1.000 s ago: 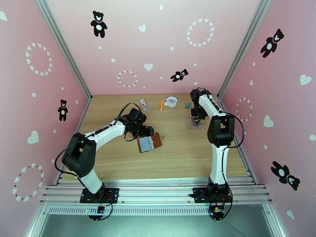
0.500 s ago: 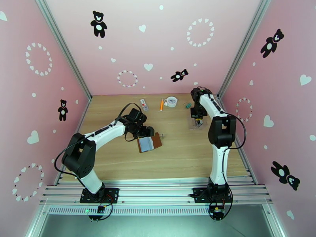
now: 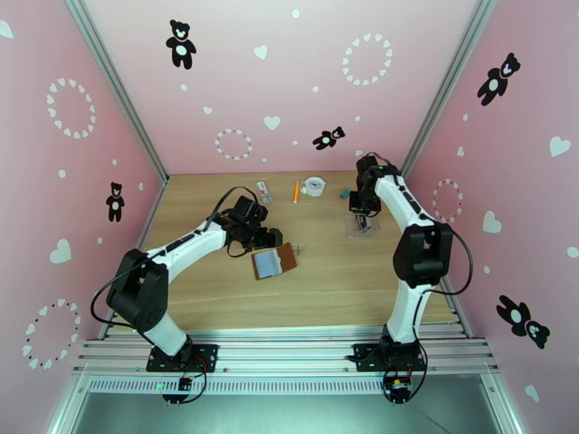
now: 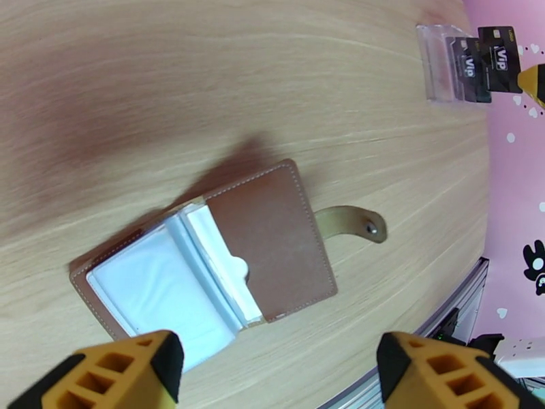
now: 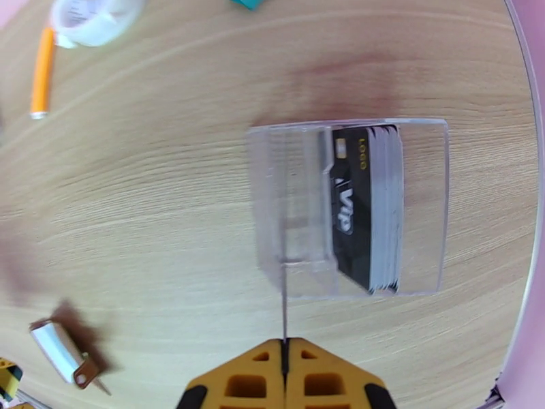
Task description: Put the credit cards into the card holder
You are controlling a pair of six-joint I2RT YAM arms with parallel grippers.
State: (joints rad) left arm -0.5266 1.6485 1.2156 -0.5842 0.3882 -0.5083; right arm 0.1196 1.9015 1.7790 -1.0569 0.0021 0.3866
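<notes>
Yellow right jaws pinch a credit card (image 4: 501,58); left jaws gape, empty.

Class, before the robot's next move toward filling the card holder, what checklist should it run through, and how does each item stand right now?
1. Right gripper shut on a credit card: ok; the card shows edge-on between its fingertips.
2. Card holder lying open, pockets facing up: ok.
3. Left gripper open above the card holder, not touching it: ok.
4. Snap tab lying off to the side of the pockets: ok.
5. Held card lifted fully free of the clear box: cannot tell.
6. Remaining cards stacked inside the clear box: ok.
</notes>
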